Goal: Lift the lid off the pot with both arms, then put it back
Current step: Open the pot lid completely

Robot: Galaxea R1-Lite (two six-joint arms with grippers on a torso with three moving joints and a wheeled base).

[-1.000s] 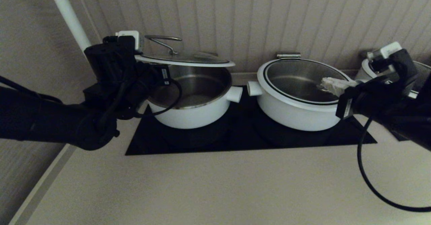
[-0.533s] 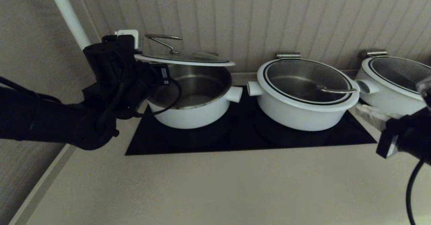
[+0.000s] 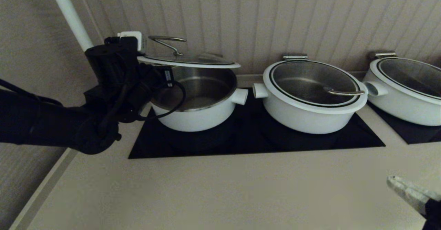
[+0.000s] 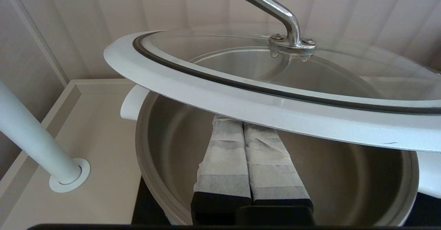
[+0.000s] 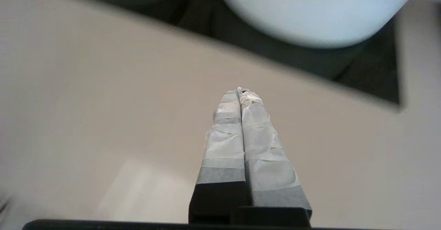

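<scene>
The lid (image 3: 187,60), glass with a white rim and a steel wire handle, hangs slightly tilted above the open pot (image 3: 196,114) at the left of the black cooktop. My left gripper (image 4: 243,121) is shut, its taped fingers pressed together under the lid's rim (image 4: 241,102) on the pot's left side, nothing between them. In the left wrist view the pot's steel inside (image 4: 344,175) shows below the lid. Whether the lid's far edge touches the pot I cannot tell. My right gripper (image 3: 396,181) is shut and holds nothing, low over the counter at the front right (image 5: 239,90).
Two wider white pots (image 3: 310,95) (image 3: 403,85) with their lids on stand to the right. The black cooktop (image 3: 241,140) lies under them. A white pole (image 3: 69,16) rises behind my left arm. Beige counter (image 3: 220,192) spreads in front; the panelled wall is close behind.
My right arm has pulled away from the middle pot's lid, down and back to the front right corner. The left arm and the raised lid have hardly moved.
</scene>
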